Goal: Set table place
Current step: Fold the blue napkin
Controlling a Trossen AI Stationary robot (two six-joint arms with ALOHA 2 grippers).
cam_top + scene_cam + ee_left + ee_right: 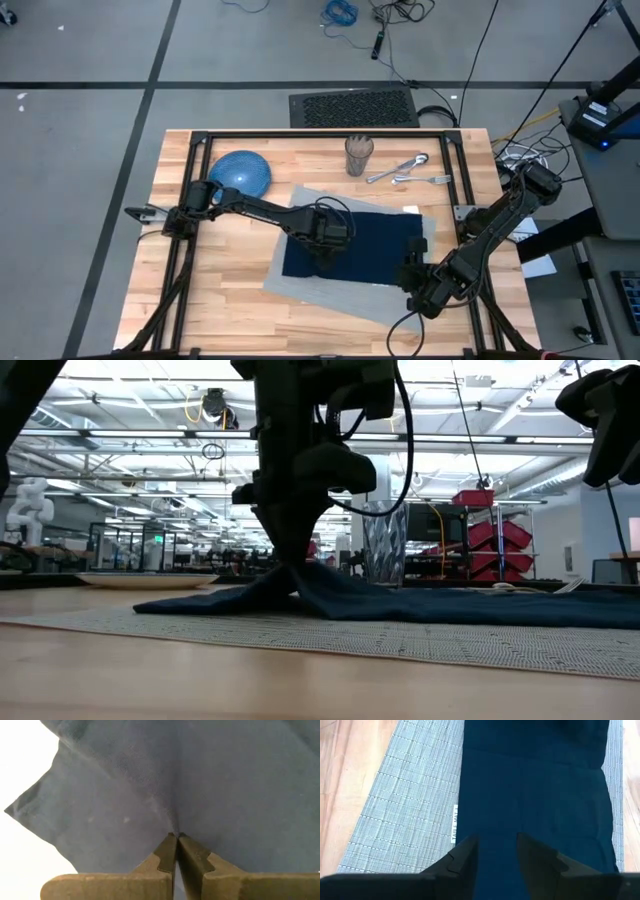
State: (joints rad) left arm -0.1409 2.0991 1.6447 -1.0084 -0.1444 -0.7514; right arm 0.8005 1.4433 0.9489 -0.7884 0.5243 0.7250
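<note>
nearest the front table edge, the right gripper (418, 290) hangs over the front right corner of the grey placemat (330, 290), fingers apart with nothing between them. in the right wrist view its two dark fingers (462, 857) are over the navy blue napkin (535, 795), which overlaps the woven mat; a small label shows at the mat's edge beside the cloth.

farther in, the placemat lies flat at the middle of the butcher-block table (225, 300), turned slightly against the table edges. the napkin (365, 245) is spread over the mat's centre and right part.

left gripper (330, 238) stands on the napkin's left portion, jaws together and clamped on a pinch of the fabric. the left wrist view shows the fingertips (167, 852) meeting on a fold, and the low view shows the cloth drawn up into a small peak (295, 575) under the tool.

at the far side rest a blue plate (241, 170) at left, a glass tumbler (359, 154) at centre, and a spoon (398, 166) and fork (420, 180) at right, all off the mat.
</note>
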